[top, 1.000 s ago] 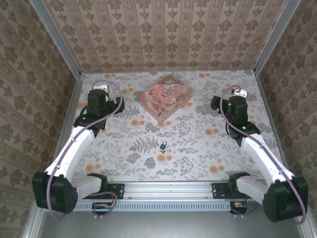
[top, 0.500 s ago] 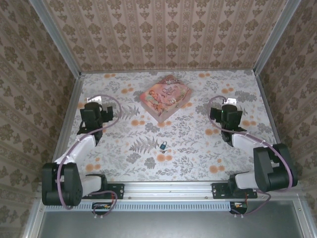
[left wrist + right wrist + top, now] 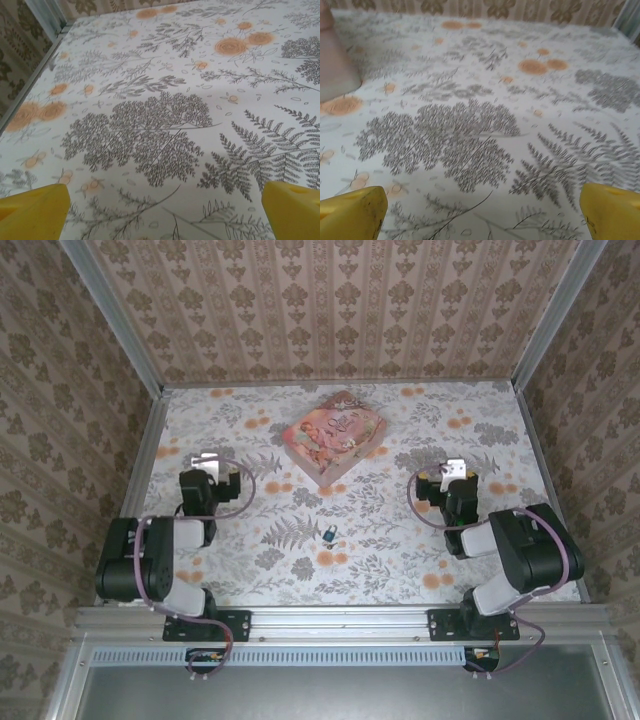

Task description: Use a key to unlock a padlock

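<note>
The padlock lies on the table between the two arms. A dark speck just beside it may be the key, though it is too small to be sure. The left claw and right claw are spread wide, hold nothing, and are well apart from the lock. One claw should pin the lock body low, leaving the shackle free, while the other fetches the key. The pink tin sits behind the lock and blocks neither approach.
</note>
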Robot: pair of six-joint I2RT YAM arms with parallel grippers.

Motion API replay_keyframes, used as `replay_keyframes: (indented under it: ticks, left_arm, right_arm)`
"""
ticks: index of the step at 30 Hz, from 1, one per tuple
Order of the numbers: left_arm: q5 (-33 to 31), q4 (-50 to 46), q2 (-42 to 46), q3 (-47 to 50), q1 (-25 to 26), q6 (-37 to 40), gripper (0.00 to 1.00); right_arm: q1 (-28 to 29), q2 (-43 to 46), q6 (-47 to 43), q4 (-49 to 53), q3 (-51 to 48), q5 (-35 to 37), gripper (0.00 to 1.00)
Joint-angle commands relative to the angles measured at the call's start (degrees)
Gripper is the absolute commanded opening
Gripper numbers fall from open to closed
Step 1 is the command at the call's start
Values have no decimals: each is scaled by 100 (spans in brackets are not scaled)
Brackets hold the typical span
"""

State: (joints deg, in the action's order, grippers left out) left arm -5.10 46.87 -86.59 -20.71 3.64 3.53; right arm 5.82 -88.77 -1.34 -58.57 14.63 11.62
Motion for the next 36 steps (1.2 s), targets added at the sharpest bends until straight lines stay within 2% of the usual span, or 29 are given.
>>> replay_keyframes:
  ticks: [1,4,6,13,36]
  left_arm:
    - [207,222,-110,-203,-75,69,100]
    - [580,56,-147,-328,-308,-76,100]
    - [598,39,-150,-335,-329,-90,100]
    - [422,171,-135,-258,-246,-31,100]
    - [458,153,-140,-276,-261,-55,100]
  right_arm:
    - [-153,46,-6,-152,334,-499,99]
    - [-496,33,374,882,871,-746,100]
    - [-618,49,451,840,845,-925,100]
    - [-596,101,451,707,751,-830,99]
    - [-506,87,319,822,826,-849,99]
